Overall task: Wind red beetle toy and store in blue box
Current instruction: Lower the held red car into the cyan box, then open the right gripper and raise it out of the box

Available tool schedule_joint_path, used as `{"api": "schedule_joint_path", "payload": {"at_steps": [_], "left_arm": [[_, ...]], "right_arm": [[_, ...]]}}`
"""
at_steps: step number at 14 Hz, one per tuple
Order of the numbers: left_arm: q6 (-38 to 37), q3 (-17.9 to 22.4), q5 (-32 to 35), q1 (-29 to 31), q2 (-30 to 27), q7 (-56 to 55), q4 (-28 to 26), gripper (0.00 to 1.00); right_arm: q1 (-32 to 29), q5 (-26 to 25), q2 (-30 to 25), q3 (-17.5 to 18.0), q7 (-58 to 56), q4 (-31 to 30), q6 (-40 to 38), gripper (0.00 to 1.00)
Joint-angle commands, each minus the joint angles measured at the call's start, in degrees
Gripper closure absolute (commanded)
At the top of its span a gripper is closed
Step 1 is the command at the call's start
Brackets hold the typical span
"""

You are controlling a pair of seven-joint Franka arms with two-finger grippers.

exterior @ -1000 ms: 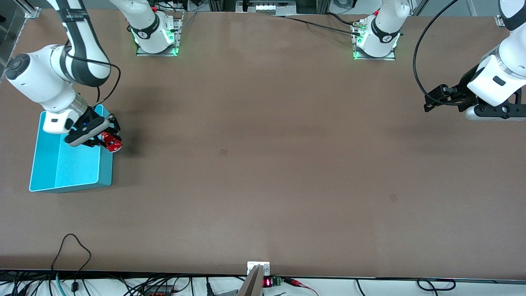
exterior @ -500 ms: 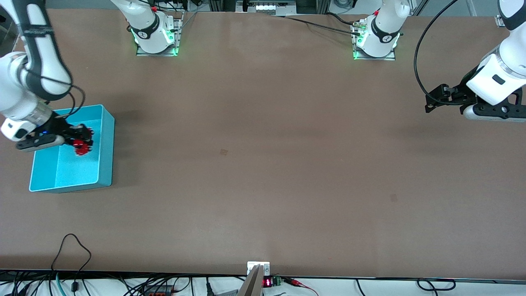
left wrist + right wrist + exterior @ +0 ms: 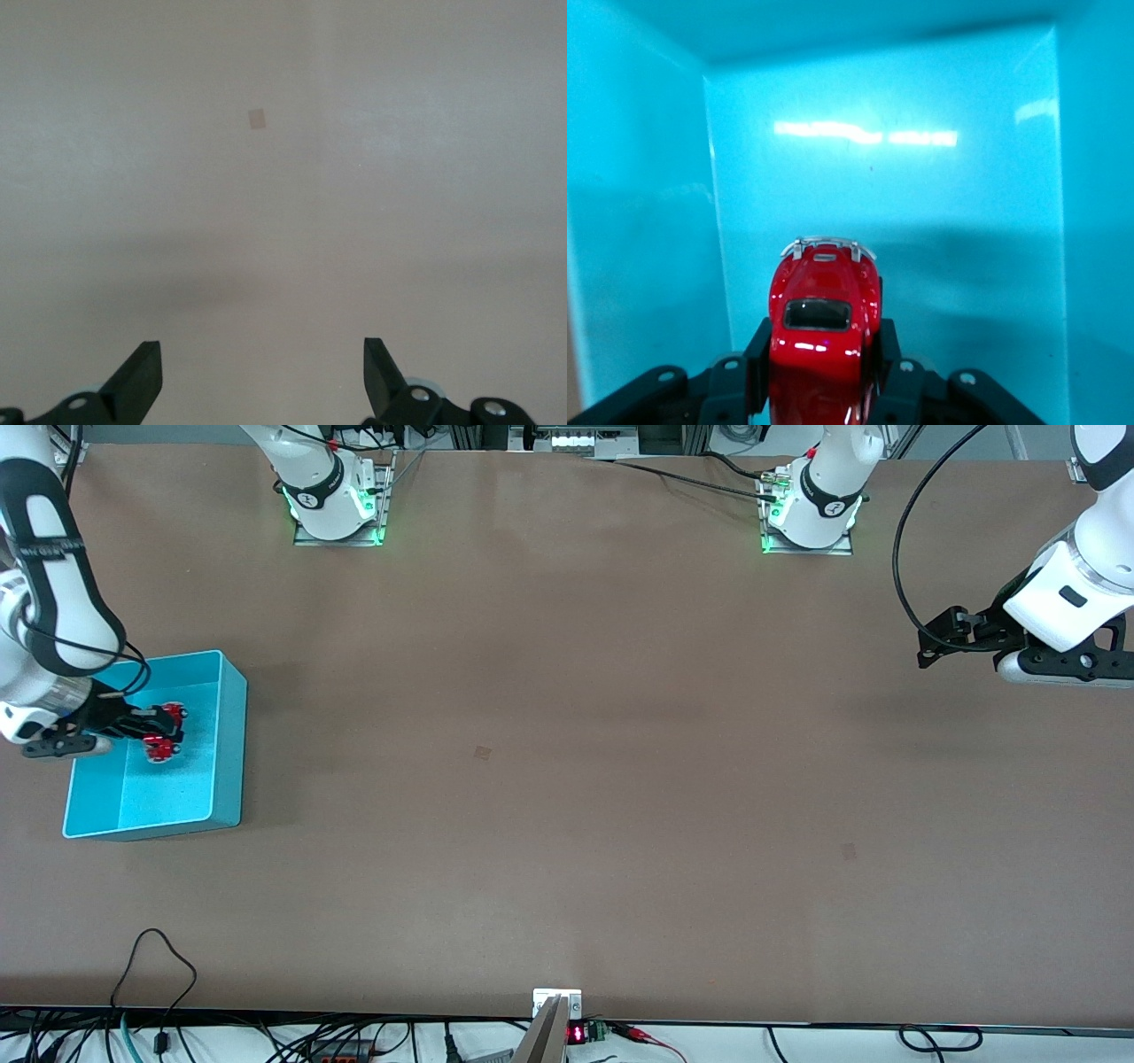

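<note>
Over the brown table [image 3: 567, 779] we are holding the red beetle toy [image 3: 162, 735] clamped in the right gripper [image 3: 159, 733] inside the blue box [image 3: 229, 762], lowering gently before releasing, while the left gripper [image 3: 926, 646] is waiting with fingers apart.

No text or label is readable anywhere (the arms' markings are too small).

A wide brown table [image 3: 567, 779] fills almost the whole front view, its surface matte and evenly lit, with soft shadows. A small darker patch [image 3: 482, 753] lies near its middle. At 6 o'clock, cables [image 3: 155, 992] hang along the table edge, beside a small display [image 3: 576, 1035] with red digits.
</note>
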Motion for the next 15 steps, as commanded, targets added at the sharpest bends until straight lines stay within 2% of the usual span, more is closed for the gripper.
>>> {"api": "schedule_joint_path", "payload": {"at_steps": [1, 4, 6, 7, 8, 9, 12, 14, 15], "left_arm": [[-0.2, 0.3, 1.1, -0.6, 0.4, 1.0, 1.2, 0.0], [-0.5, 0.3, 1.1, -0.6, 0.4, 1.0, 1.2, 0.0], [-0.7, 0.3, 1.1, -0.6, 0.4, 1.0, 1.2, 0.0], [-0.7, 0.3, 1.1, -0.6, 0.4, 1.0, 1.2, 0.0], [-0.7, 0.3, 1.1, -0.6, 0.4, 1.0, 1.2, 0.0], [-0.7, 0.3, 1.1, -0.6, 0.4, 1.0, 1.2, 0.0], [-0.8, 0.3, 1.1, -0.6, 0.4, 1.0, 1.2, 0.0], [-0.9, 0.3, 1.1, -0.6, 0.4, 1.0, 1.2, 0.0], [-0.9, 0.3, 1.1, -0.6, 0.4, 1.0, 1.2, 0.0]], "right_arm": [[-1.4, -2.5, 4.6, 0.8, 0.5, 1.6, 1.8, 0.79], [-1.4, -5.9, 6.0, 0.8, 0.6, 1.6, 4.8, 0.78], [-1.4, -6.2, 7.6, 0.8, 0.6, 1.6, 6.6, 0.68], [-1.5, -6.2, 7.9, 0.8, 0.4, 1.6, 7.9, 0.59], [-1.4, -6.2, 7.9, 0.8, 0.6, 1.6, 8.7, 0.26], [-1.4, -6.2, 7.5, 0.8, 0.5, 1.6, 8.7, 0.0], [-1.3, -5.4, 4.0, 1.0, 0.9, 1.8, 7.1, 0.0], [-1.1, -5.3, 1.5, 1.4, 0.8, 4.5, -0.5, 0.0], [-0.8, -5.1, 1.3, 1.7, 1.2, 8.3, -6.3, 0.0]]}}
